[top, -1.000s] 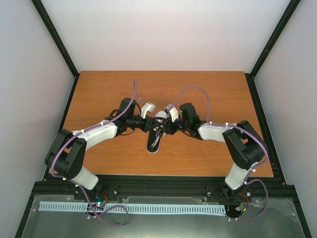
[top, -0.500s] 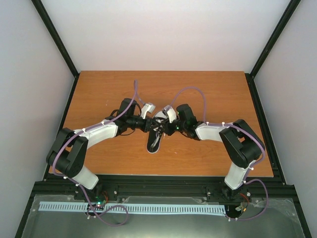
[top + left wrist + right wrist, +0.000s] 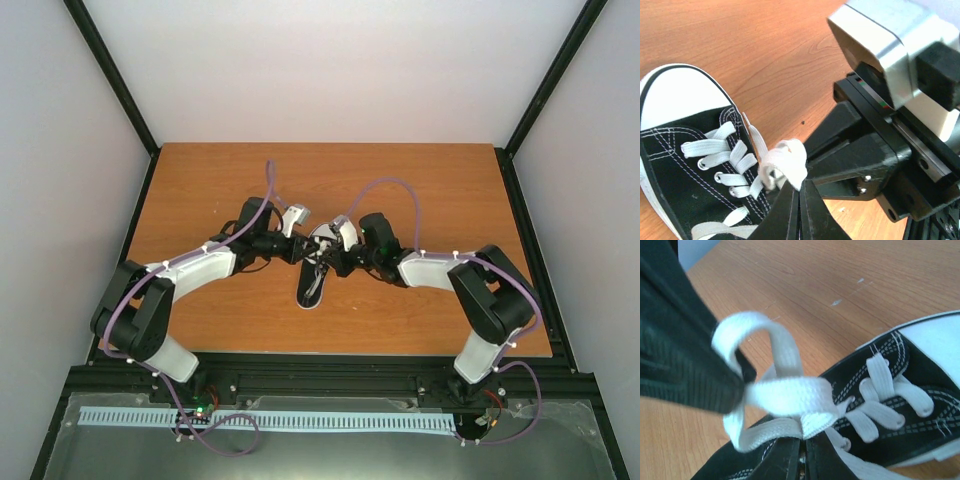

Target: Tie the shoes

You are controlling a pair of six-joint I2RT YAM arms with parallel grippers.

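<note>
The shoe (image 3: 312, 292), a black canvas sneaker with a white toe cap (image 3: 675, 95), lies on the table between both arms. My left gripper (image 3: 800, 186) is shut on a bunched loop of white lace (image 3: 785, 162) just above the shoe's eyelets. My right gripper (image 3: 803, 441) is shut on a folded piece of the lace (image 3: 812, 415) right beside it. In the right wrist view the left gripper's black finger (image 3: 685, 360) holds the lace loop (image 3: 755, 335). From above, the left gripper (image 3: 303, 256) and right gripper (image 3: 328, 264) meet over the shoe's middle.
The wooden table (image 3: 440, 190) is ringed by a black frame and pale walls. The right arm's wrist housing (image 3: 890, 55) sits close beside my left fingers. Purple cables (image 3: 395, 182) arc above both arms.
My right gripper has closed from half open onto the lace beside the left gripper. The left gripper has kept its grip and barely moved.
</note>
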